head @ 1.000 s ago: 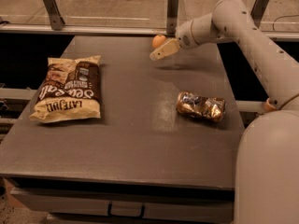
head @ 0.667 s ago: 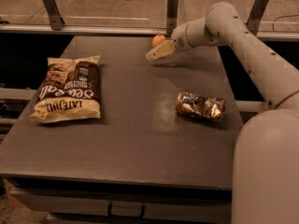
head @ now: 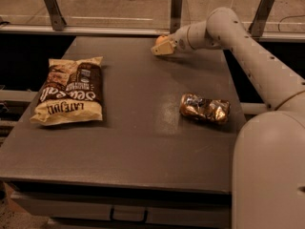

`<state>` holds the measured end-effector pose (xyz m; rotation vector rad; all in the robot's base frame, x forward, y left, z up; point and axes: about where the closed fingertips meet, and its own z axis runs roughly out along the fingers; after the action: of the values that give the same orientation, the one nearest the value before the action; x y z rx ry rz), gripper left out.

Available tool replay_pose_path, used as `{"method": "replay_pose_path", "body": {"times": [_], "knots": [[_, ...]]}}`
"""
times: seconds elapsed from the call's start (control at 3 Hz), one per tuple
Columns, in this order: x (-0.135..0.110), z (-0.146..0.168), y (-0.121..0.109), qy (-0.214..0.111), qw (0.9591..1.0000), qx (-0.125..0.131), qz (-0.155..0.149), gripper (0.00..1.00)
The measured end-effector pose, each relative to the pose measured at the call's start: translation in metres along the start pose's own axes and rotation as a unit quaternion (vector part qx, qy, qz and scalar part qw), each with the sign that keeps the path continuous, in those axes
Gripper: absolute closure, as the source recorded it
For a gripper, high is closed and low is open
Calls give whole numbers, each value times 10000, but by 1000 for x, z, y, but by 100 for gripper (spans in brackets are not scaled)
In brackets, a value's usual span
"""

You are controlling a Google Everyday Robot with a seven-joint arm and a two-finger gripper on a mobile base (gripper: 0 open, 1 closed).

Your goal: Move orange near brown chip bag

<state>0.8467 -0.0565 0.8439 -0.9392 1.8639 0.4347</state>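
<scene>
The orange (head: 160, 39) is at the far edge of the grey table (head: 138, 128), only partly visible behind the gripper. My gripper (head: 163, 48) is right at the orange, reaching in from the right at the end of the white arm (head: 248, 46). The orange's lower part is hidden by the gripper. The brown chip bag (head: 70, 91) lies flat on the left side of the table, tan edges around a dark brown panel with white lettering, well apart from the orange.
A small shiny crinkled foil package (head: 204, 108) lies on the right part of the table. A rail with metal posts (head: 176, 8) runs behind the far edge. My white base (head: 271, 171) fills the lower right.
The arm has swung a little to the left and the gripper has closed in on the orange. The orange has hardly moved. The bag and the foil package have not moved.
</scene>
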Motion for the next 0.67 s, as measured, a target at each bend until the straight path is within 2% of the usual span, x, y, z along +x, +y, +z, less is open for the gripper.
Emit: {"method": "replay_pose_path", "body": {"times": [0.33, 0.67], "knots": [[-1, 3, 6, -70, 9999, -114, 51, 65], [-16, -7, 22, -251, 9988, -403, -111, 88]]}}
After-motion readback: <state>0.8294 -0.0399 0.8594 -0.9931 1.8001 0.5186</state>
